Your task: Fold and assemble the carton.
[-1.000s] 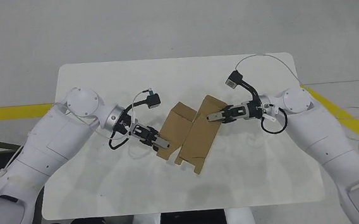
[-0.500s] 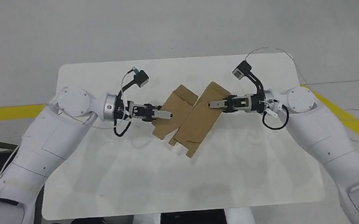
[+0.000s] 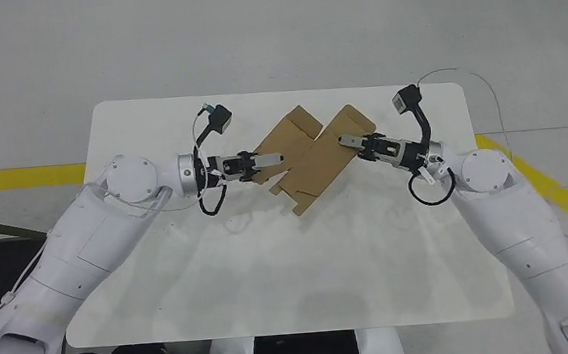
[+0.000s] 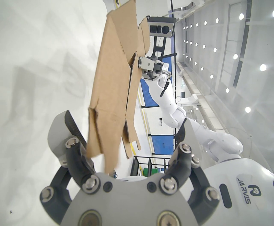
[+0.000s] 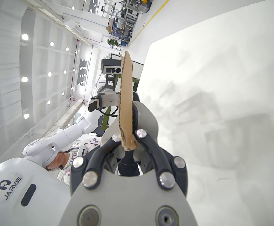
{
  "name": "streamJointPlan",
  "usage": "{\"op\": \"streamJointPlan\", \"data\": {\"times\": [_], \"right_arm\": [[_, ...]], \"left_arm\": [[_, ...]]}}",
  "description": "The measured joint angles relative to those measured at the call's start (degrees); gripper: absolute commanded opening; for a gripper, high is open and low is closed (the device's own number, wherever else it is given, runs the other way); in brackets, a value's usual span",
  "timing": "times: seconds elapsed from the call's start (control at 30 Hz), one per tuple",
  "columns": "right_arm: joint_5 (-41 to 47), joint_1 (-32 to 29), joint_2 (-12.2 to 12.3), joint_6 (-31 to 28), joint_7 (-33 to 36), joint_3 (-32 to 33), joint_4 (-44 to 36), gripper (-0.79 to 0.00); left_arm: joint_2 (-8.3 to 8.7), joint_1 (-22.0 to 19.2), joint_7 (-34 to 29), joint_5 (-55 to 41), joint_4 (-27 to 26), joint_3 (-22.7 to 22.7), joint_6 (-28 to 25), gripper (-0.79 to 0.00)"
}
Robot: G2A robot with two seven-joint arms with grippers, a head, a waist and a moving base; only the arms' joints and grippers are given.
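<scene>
A flat, unfolded brown carton (image 3: 307, 155) hangs above the far middle of the white table (image 3: 172, 286), between my two arms. My right gripper (image 3: 345, 141) is shut on the carton's right edge; the right wrist view shows the cardboard (image 5: 125, 96) edge-on, clamped in that gripper (image 5: 128, 119). My left gripper (image 3: 275, 159) is at the carton's left flap. In the left wrist view this gripper (image 4: 125, 121) is open, and the flap (image 4: 113, 85) lies between the spread fingers, close against one finger (image 4: 70, 126). The right gripper (image 4: 147, 66) shows at the carton's far end.
The table's near half (image 3: 291, 267) lies bare below the arms. A yellow floor line (image 3: 23, 177) runs past the table on both sides. The table's far edge (image 3: 277, 91) is close behind the carton.
Both arms have carried the carton up and toward the table's far side. The left gripper has shifted from the carton's near-left corner to its left flap.
</scene>
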Motion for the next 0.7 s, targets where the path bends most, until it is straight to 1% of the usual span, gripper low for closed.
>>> {"op": "streamJointPlan", "data": {"times": [0.27,0.43,0.7], "right_arm": [[-2.62,-4.21,0.89,1.27,-2.52,3.91,-4.59,-0.785],[-3.88,-6.06,1.02,1.75,-4.34,5.22,-6.49,-0.785],[-7.54,-8.45,1.16,3.09,-7.52,6.88,-7.88,-0.785]], "left_arm": [[-0.05,2.48,3.07,-0.41,-0.64,-2.84,1.13,0.0],[-0.56,3.57,4.06,-1.75,-1.42,-3.52,1.81,0.0],[-1.34,4.37,2.78,-3.97,-2.66,-4.73,2.24,0.0]]}}
